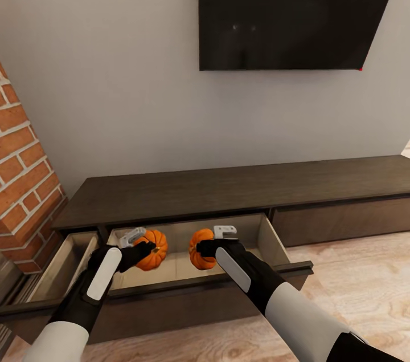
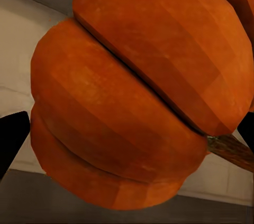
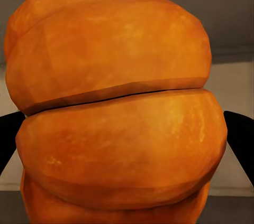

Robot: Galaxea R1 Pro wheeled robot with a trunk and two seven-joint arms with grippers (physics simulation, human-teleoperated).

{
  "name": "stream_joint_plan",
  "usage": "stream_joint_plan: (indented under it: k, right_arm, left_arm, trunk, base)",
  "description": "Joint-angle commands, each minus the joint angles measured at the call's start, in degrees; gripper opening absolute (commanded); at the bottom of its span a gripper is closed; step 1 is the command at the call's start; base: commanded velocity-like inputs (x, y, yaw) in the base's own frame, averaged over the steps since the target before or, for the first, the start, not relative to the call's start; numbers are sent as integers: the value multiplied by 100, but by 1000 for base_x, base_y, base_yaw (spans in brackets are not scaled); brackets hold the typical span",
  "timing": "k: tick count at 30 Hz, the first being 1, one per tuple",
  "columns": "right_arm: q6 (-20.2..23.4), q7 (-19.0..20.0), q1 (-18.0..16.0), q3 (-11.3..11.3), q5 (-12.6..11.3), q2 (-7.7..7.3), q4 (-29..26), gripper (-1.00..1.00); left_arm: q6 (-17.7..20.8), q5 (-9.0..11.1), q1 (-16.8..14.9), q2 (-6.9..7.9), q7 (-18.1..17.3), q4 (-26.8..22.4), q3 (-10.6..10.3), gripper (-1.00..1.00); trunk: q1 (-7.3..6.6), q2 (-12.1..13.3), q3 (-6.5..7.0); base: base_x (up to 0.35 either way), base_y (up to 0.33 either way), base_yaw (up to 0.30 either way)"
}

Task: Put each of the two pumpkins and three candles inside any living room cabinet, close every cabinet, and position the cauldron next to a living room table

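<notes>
Cabinet (image 1: 239, 185) drawer (image 1: 272, 243) stands open beneath both my arms. My left gripper (image 1: 138, 245) is clamped on the left pumpkin (image 1: 154, 249), my right gripper (image 1: 212, 243) on the right pumpkin (image 1: 199, 249); both hang directly over the drawer interior, release downward.

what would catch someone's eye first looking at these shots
Two bright orange pumpkins, the left pumpkin in the left gripper and the right pumpkin in the right gripper, both held over the open drawer of the dark cabinet. Above hangs a big black screen.
</notes>
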Motion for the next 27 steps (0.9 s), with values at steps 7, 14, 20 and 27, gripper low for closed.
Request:
stream_joint_plan:
  k: [7,14,20,27]
  right_arm:
    - [-290,-46,-6,25,-23,-11,19,-100]
    - [-273,-51,-6,30,-16,-4,19,-100]
    - [-219,-55,-6,30,-22,-3,23,-100]
    - [-53,-62,-6,30,-54,-3,37,-100]
  left_arm:
    - [198,395,-428,-134,688,757,5,-100]
    - [204,463,-455,-97,807,870,46,-100]
    - [203,461,-457,-68,803,906,51,-100]
    - [195,454,-456,-76,804,904,50,-100]
  trunk:
    - [-2,-3,-5]
    - [-2,-3,-5]
    - [-2,-3,-5]
    - [-2,-3,-5]
  base:
    - [0,0,0]
    - [0,0,0]
    - [103,0,0]
    - [107,0,0]
